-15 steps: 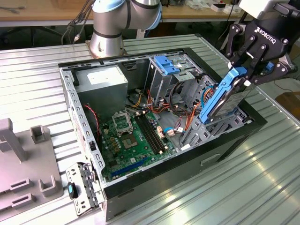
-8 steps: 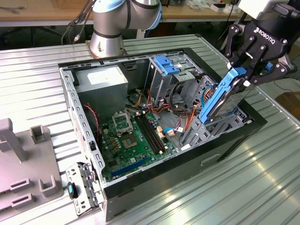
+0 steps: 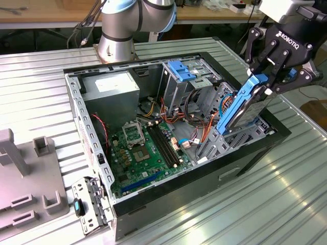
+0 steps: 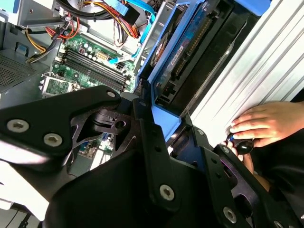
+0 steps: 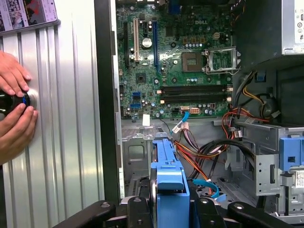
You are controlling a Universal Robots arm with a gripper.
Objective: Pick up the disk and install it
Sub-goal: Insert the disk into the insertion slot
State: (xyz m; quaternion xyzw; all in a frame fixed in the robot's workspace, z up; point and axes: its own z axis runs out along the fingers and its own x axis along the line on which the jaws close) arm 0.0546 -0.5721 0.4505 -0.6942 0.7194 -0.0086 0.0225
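Observation:
The disk [image 3: 240, 109], a dark drive in a bright blue carrier, hangs steeply tilted over the front right corner of the open computer case [image 3: 153, 204]. My gripper [image 3: 262, 84] is shut on the disk's upper end. The lower end reaches down into the drive bay [image 3: 230, 140] at that corner; how deep it sits I cannot tell. In the second wrist view the disk [image 4: 190, 47] runs away from the gripper [image 4: 164, 121] along the case wall. In the first wrist view the blue carrier [image 5: 169, 175] stands between the black fingers [image 5: 137, 209].
Inside the case lie the motherboard [image 3: 143, 148], cable bundles [image 3: 196, 109] and a tall grey cage with a blue bracket [image 3: 181, 69]. A person's hands [image 5: 14, 104] hold a small black knob on the ribbed metal table. A grey fixture [image 3: 20, 173] sits at the exterior view's left.

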